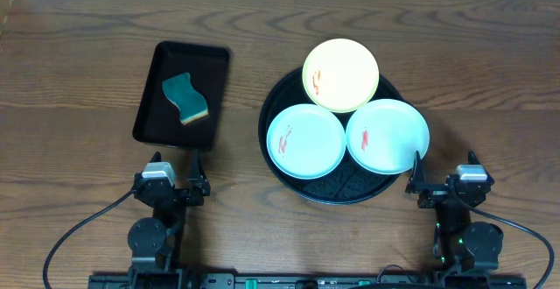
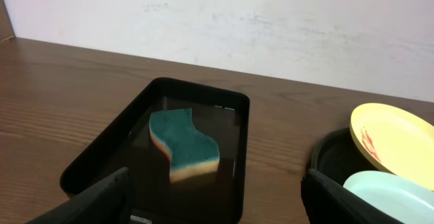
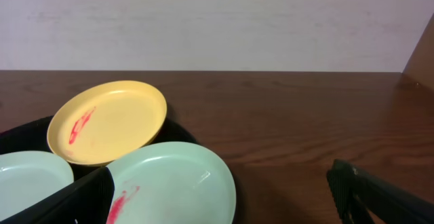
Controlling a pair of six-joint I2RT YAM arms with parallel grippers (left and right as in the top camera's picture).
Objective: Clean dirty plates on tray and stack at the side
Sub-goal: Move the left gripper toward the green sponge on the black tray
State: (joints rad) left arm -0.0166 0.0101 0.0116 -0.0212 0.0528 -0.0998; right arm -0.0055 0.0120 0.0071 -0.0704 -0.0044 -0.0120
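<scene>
The round black tray (image 1: 280,171) holds three plates, each with a red smear. The pale yellow plate (image 1: 340,74) leans on the far rim and also shows in the left wrist view (image 2: 393,142) and the right wrist view (image 3: 108,121). The light blue-green plate (image 1: 305,141) lies at the near left. The white plate (image 1: 388,136) lies at the near right and fills the lower right wrist view (image 3: 176,187). My left gripper (image 1: 175,184) is open and empty near the front edge, its fingers (image 2: 217,203) wide apart. My right gripper (image 1: 444,184) is open and empty beside the tray (image 3: 220,203).
A rectangular black tray (image 1: 156,118) at the left holds a teal and tan sponge (image 1: 186,98), seen ahead in the left wrist view (image 2: 183,144). A white wall stands beyond the table's far edge.
</scene>
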